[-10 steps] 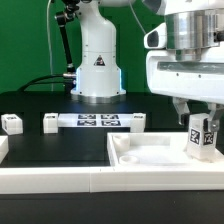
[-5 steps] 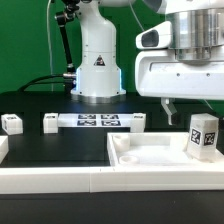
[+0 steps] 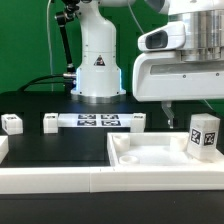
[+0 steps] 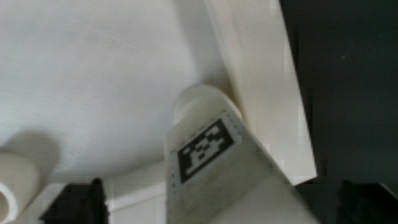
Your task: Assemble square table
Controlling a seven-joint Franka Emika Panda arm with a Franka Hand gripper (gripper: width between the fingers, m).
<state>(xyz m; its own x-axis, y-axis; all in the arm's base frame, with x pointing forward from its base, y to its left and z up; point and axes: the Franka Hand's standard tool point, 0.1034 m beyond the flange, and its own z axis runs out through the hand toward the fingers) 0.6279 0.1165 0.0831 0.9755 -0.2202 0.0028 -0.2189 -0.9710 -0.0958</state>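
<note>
Hand (image 3: 190, 108) hung open, empty, above the top (image 3: 150, 158). One leg (image 3: 203, 135) stood in the top's corner. Leg-fitting step, I judged; next needs a square grasp.

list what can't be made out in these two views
- hand: exterior view, cut by the top and right edges; one finger shows.
- table top: exterior view, right edge cuts it off.
- leg: how its base sits; too small in the exterior view, blurred in the wrist view.
- rounded white thing: wrist view, frame edge cuts it; unidentifiable.
</note>
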